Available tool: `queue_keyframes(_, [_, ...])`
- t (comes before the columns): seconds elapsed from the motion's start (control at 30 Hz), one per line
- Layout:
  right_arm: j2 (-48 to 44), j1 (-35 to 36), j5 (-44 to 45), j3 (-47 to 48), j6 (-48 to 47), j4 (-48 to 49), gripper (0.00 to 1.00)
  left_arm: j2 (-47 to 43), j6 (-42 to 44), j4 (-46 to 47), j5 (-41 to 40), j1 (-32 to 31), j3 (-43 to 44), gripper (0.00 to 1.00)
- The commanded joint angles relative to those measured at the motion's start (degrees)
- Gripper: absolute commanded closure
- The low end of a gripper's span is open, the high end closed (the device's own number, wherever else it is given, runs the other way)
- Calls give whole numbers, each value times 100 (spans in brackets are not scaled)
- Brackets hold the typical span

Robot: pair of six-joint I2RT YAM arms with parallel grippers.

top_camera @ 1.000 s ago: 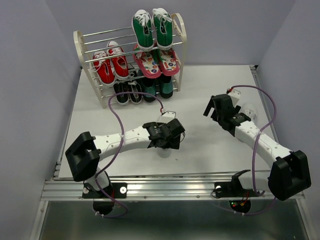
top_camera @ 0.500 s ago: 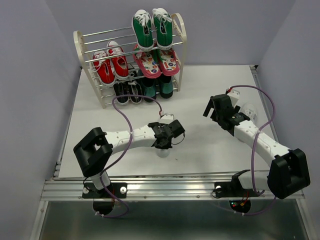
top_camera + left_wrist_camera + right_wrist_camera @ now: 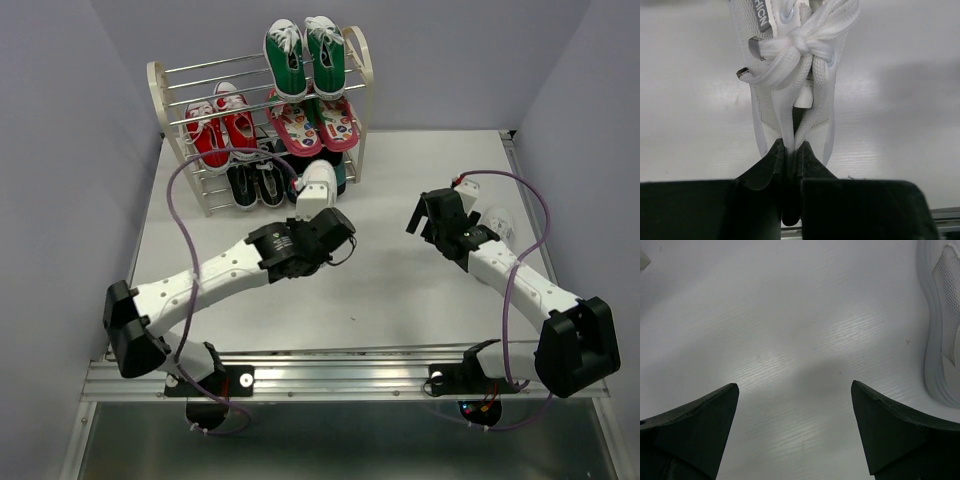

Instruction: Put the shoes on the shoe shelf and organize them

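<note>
One white sneaker [image 3: 795,75] sits clamped in the left gripper [image 3: 792,150]; the right gripper [image 3: 794,385] stands spread wide.

second white sneaker [image 3: 503,215]: mostly behind right arm [image 3: 520,275] | held sneaker [image 3: 795,75]: cropped top

Counts: shoe shelf [image 3: 160,92] x1, with 3 tiers. Red sneaker [image 3: 205,140] x2. Black sneaker [image 3: 242,186] x2. Green sneaker [image 3: 287,55] x2. Pink sandal [image 3: 336,122] x2. White sneaker [image 3: 318,188] x2, second one half hidden. So 10 shoes confirmed, 5 pairs. More dark footwear on the bottom tier, too covered to count. Arm [image 3: 220,270] x2, purple cable [image 3: 180,215] x2.
</note>
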Motion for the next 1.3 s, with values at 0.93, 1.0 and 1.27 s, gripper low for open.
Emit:
queue_keyframes(0.93, [66,-31,662,315,-464,54,0,1204,3682,483,1886,4646,6057,100])
queue_keyframes(1.0, [92,-31,636,324,-473,54,0,1011,3726,527,2062,4822,5715,100])
queue_keyframes(1.27, [250,-31,504,394,-456,62,0,1010,3858,141,2062,5051,5643,94])
